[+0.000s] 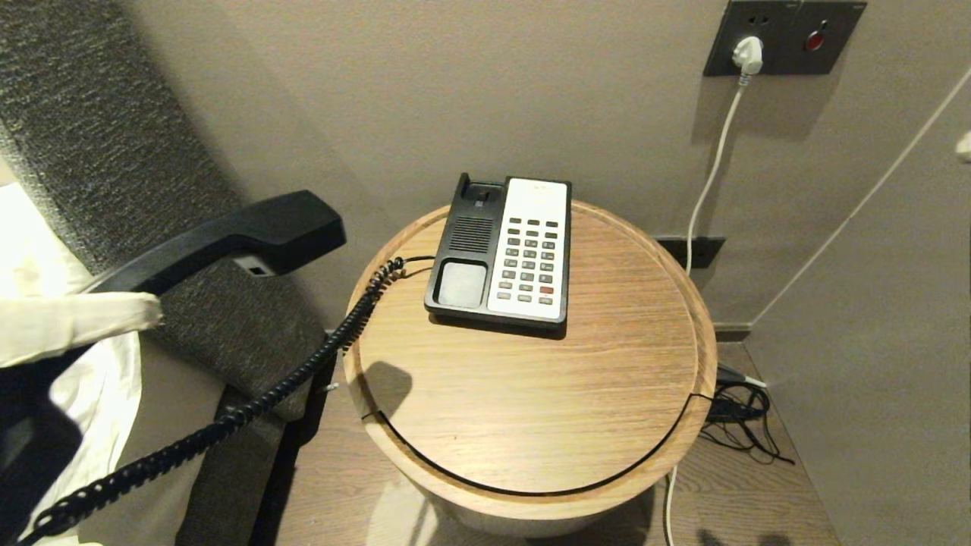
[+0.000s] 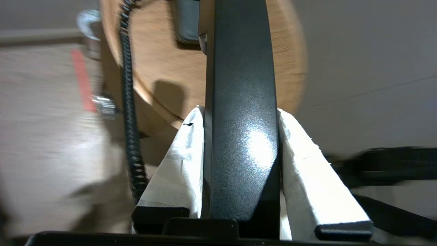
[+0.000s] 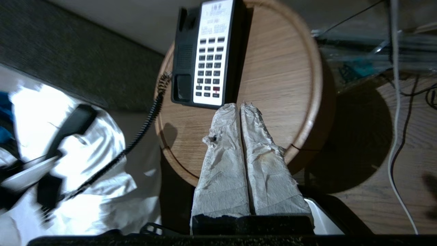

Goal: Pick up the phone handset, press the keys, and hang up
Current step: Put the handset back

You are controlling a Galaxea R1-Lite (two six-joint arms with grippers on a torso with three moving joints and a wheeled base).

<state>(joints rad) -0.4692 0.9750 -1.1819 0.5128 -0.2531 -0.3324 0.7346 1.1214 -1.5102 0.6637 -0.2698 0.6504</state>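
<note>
The black phone handset (image 1: pixel 227 243) hangs in the air left of the round wooden table (image 1: pixel 531 394), lifted off its base. My left gripper (image 1: pixel 144 297) is shut on its middle; in the left wrist view the white-wrapped fingers (image 2: pixel 177 164) press both sides of the handset (image 2: pixel 239 85). Its coiled cord (image 1: pixel 303 371) runs down from the table edge. The phone base (image 1: pixel 463 250) sits at the table's back with an empty cradle and a white panel of keys (image 1: pixel 531 258). My right gripper (image 3: pixel 240 106) is shut and empty, held high and back on the near side, pointing toward the phone base.
A grey upholstered headboard (image 1: pixel 114 152) and white bedding (image 1: pixel 91 394) lie left of the table. A wall socket with a white plug (image 1: pixel 747 53) and hanging cable is at the back right. Loose black cables (image 1: pixel 736 413) lie on the floor to the right.
</note>
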